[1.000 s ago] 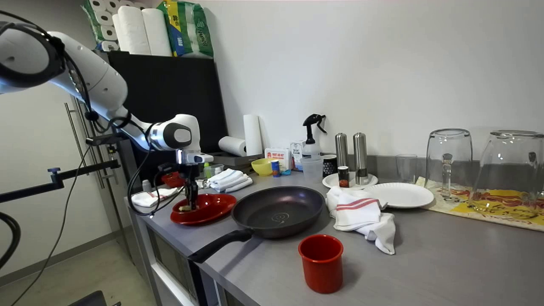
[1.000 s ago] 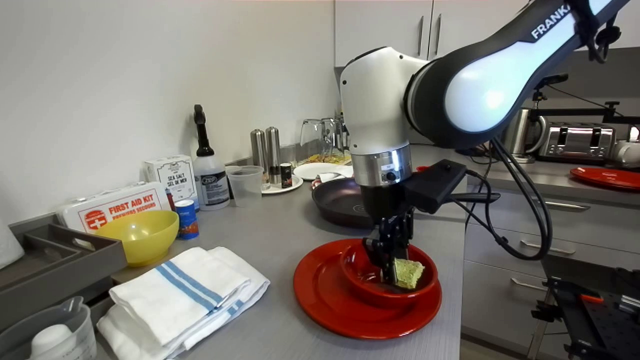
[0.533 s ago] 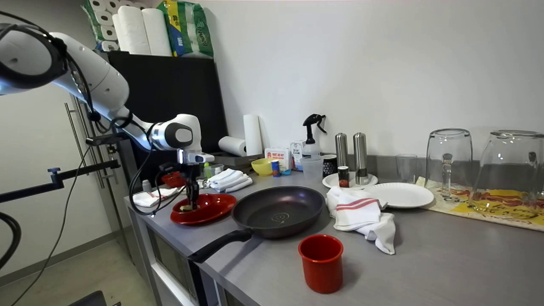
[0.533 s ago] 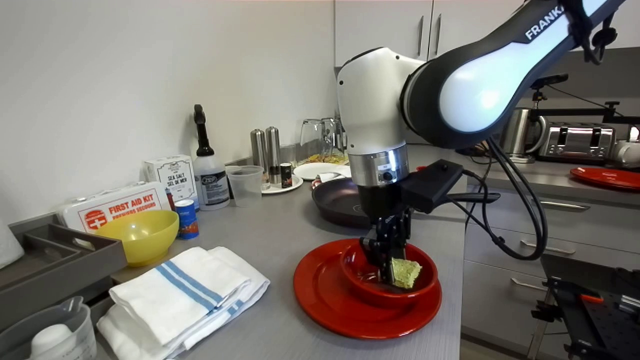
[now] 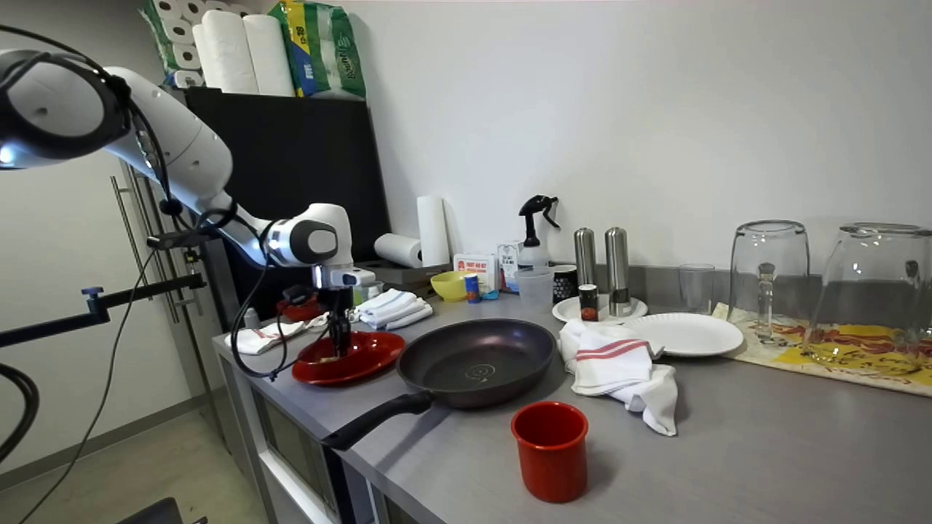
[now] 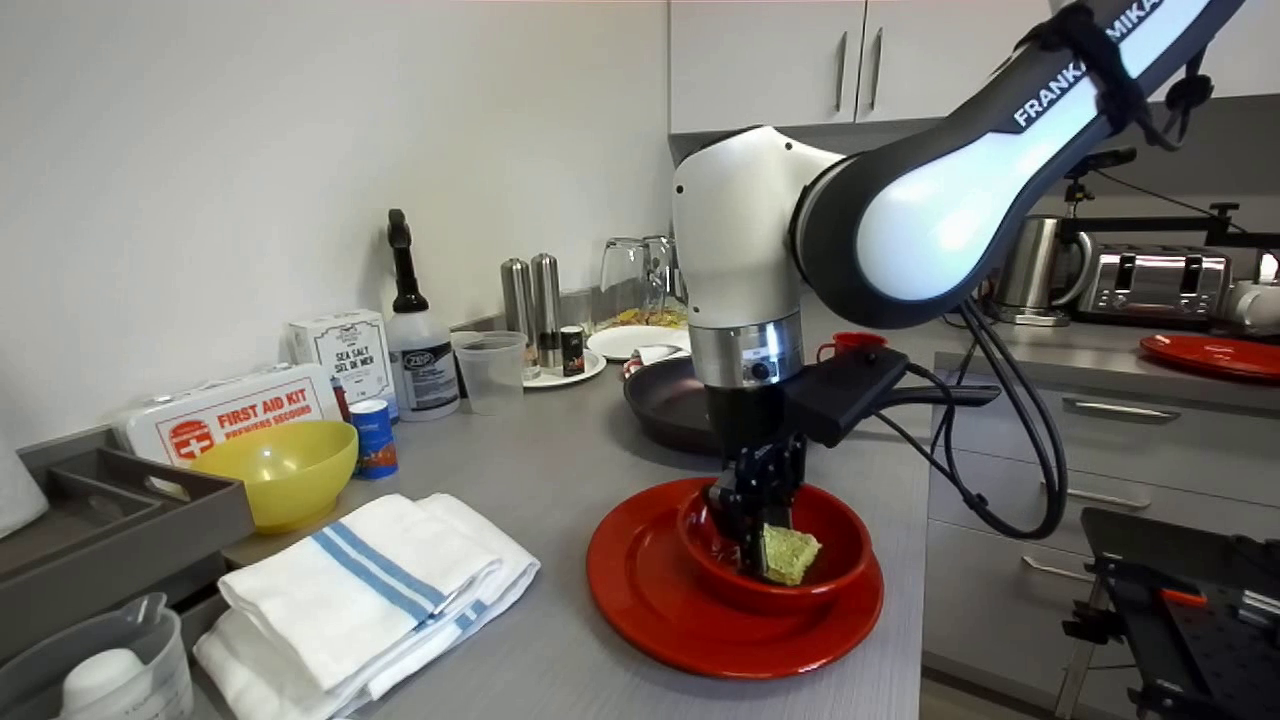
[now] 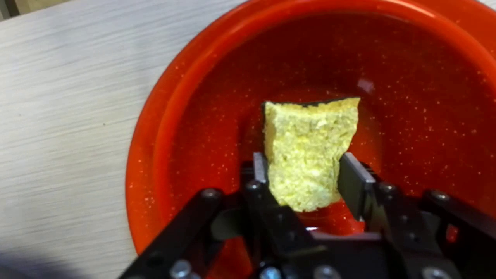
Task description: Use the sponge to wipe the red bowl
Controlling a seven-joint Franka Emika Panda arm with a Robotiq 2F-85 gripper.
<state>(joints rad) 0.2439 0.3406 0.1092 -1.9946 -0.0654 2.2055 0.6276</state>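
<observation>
The glossy red bowl (image 6: 750, 595) sits on a wider red plate (image 6: 640, 580) near the counter's edge. In the wrist view, its speckled inner wall (image 7: 209, 116) surrounds my gripper (image 7: 304, 166). A pale yellow-green sponge (image 7: 310, 143) with a dark backing is pinched between the two finger pads and sticks out past their tips. In both exterior views the gripper (image 5: 340, 349) points down into the bowl, above its inside. The sponge (image 6: 790, 556) is low inside the bowl; whether its underside presses on the bowl's floor I cannot tell.
A black frying pan (image 5: 477, 364) stands close beside the plate, its handle (image 5: 378, 418) pointing toward the counter's front edge. A red cup (image 5: 550, 451) is in front of it. Folded white towels (image 6: 370, 590) and a yellow bowl (image 6: 285, 470) lie on the plate's far side from the counter edge.
My gripper, with the sponge still held, has moved down a little and across the bowl, leftward in an exterior view. The bowl has hardly shifted; the plate stays where it was.
</observation>
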